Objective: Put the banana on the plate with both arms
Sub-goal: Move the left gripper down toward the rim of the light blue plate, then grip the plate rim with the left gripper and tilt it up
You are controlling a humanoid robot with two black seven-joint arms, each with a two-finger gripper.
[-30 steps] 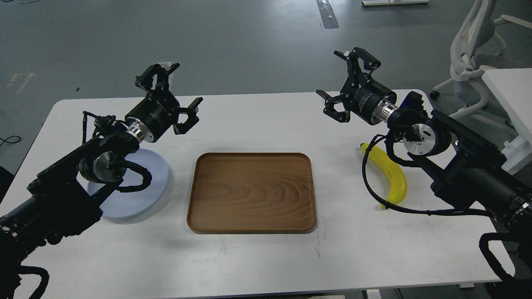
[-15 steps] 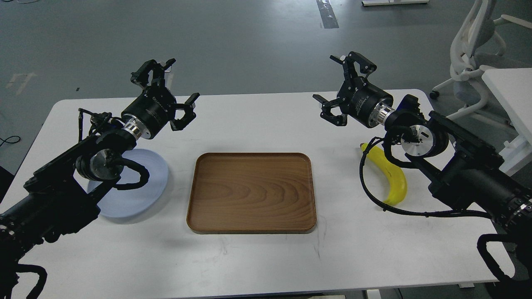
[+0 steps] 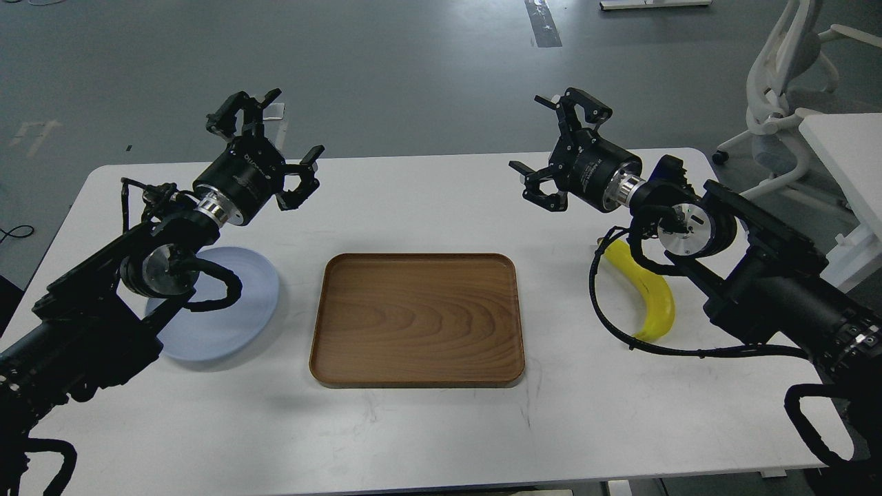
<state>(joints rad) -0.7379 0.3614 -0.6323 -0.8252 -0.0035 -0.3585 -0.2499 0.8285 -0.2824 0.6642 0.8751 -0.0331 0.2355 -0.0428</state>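
Observation:
The yellow banana (image 3: 651, 293) lies on the white table at the right, partly hidden behind my right arm and its cable. The pale blue-grey plate (image 3: 238, 313) sits at the left, partly covered by my left arm. My left gripper (image 3: 265, 141) is open and empty, raised above the table behind the plate. My right gripper (image 3: 555, 148) is open and empty, raised up and to the left of the banana, apart from it.
A brown wooden tray (image 3: 417, 317) lies in the middle of the white table (image 3: 427, 427). A white office chair (image 3: 785, 89) and another white table edge (image 3: 847, 158) stand at the far right. Grey floor lies beyond.
Both grippers have moved a little to the left and away from me, staying open. The banana, plate and tray have not moved.

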